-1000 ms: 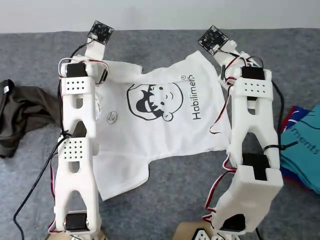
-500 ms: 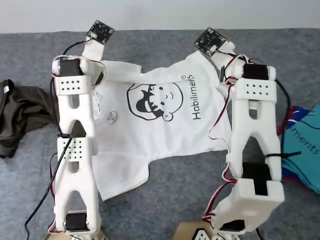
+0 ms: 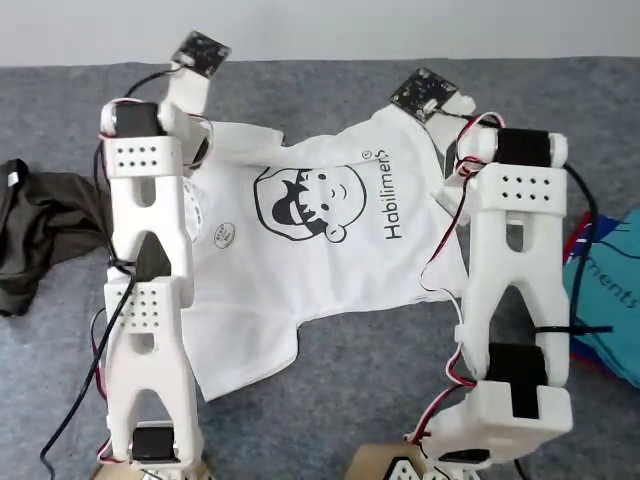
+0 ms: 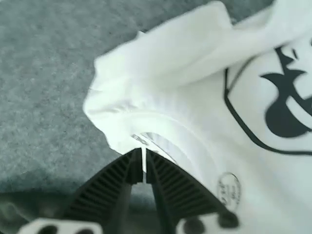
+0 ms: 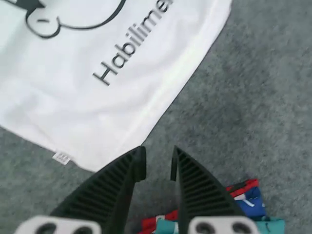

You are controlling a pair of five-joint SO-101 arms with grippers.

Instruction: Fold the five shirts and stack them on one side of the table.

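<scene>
Both arms are edging down-frame around the white shirt [image 3: 320,270] lying mid-frame.
The left gripper [image 4: 140,158] is pinching its collar edge at upper left; the right gripper [image 5: 157,163], drifting down-frame, is hanging slightly parted and empty beside the hem (folding is barely starting).
</scene>
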